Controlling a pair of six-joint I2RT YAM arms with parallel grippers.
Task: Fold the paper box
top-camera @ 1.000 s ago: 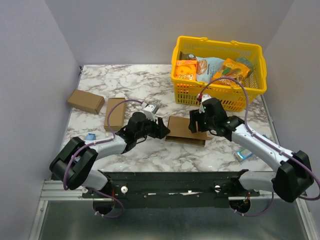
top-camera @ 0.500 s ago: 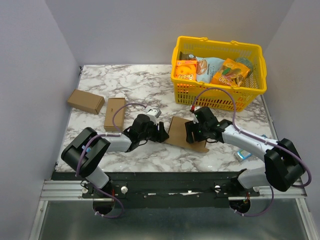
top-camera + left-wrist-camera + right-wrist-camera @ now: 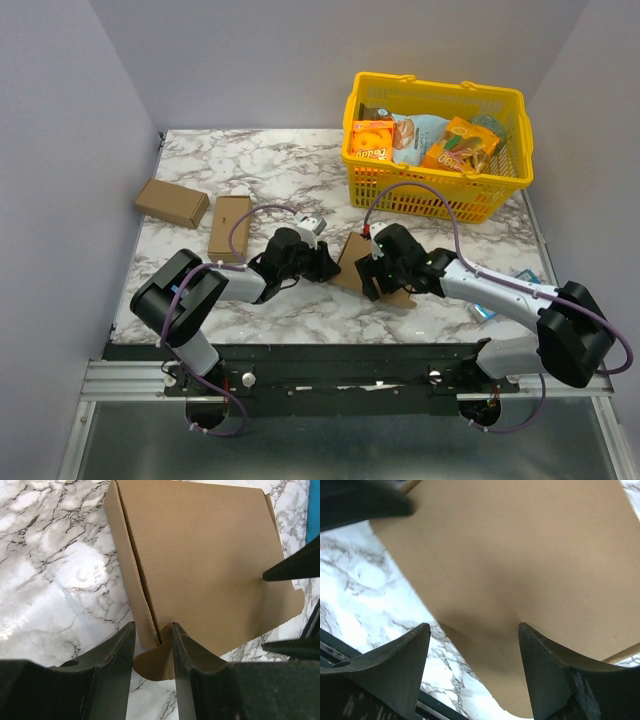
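**Top view.** The paper box (image 3: 352, 258) lies on the table (image 3: 280, 160), at centre near the front edge, turned at an angle. It sits between the 2 arms. The left gripper (image 3: 326, 263) meets its left edge. The right gripper (image 3: 376, 272) sits over its right part. A yellow basket (image 3: 437, 88) stands behind, and 2 small boxes (image 3: 230, 227) lie close together at the left.

**Left wrist view.** The left gripper (image 3: 152, 650) has its fingers (image 3: 112, 670) narrowly apart. The near corner of the paper box (image 3: 210, 565), with a folded side flap and a rounded tab (image 3: 150, 664), sits in the gap. Whether the pads press the cardboard cannot be told. The main panel sits above the marble.

**Right wrist view.** The right gripper (image 3: 472, 645) has its fingers (image 3: 395, 670) spread wide. The paper box (image 3: 530, 555) spans the gap beyond them. Neither pad is seen pinching it.
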